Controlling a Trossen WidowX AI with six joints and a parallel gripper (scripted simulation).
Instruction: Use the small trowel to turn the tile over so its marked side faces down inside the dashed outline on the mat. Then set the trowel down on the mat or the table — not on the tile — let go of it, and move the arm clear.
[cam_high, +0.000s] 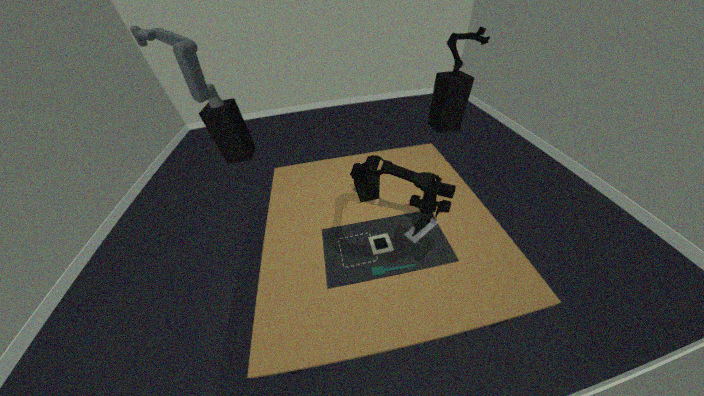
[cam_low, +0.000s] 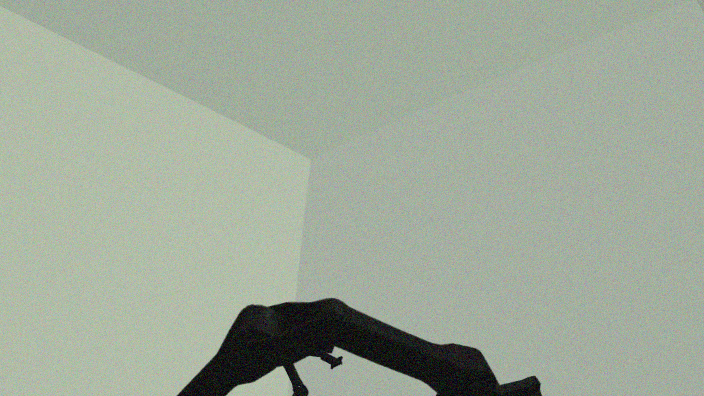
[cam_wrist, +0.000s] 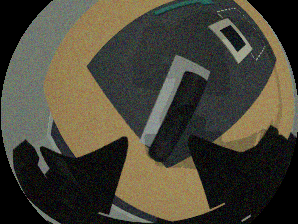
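Observation:
The tile (cam_high: 381, 243) (cam_wrist: 233, 39) shows a pale border around a black square. It lies on the dark mat (cam_high: 342, 277) (cam_wrist: 117, 67), across the right side of the dashed outline (cam_high: 341, 252). The trowel (cam_high: 413, 237) (cam_wrist: 186, 64) has a light grey blade and a thick black handle. It lies on the mat to the right of the tile, its handle end towards the arm. My gripper (cam_high: 432, 214) (cam_wrist: 158, 141) is open above the handle end, with a fingertip on each side in the wrist view. The exterior view shows only upper parts of the arm.
A thin teal tool (cam_high: 382, 270) (cam_wrist: 182, 7) lies near the mat's front edge, apart from the tile. The mat lies on a wood-coloured table top (cam_high: 400, 320). Two other arms stand on dark pedestals (cam_high: 227, 130) (cam_high: 451, 100) at the back, far from the mat.

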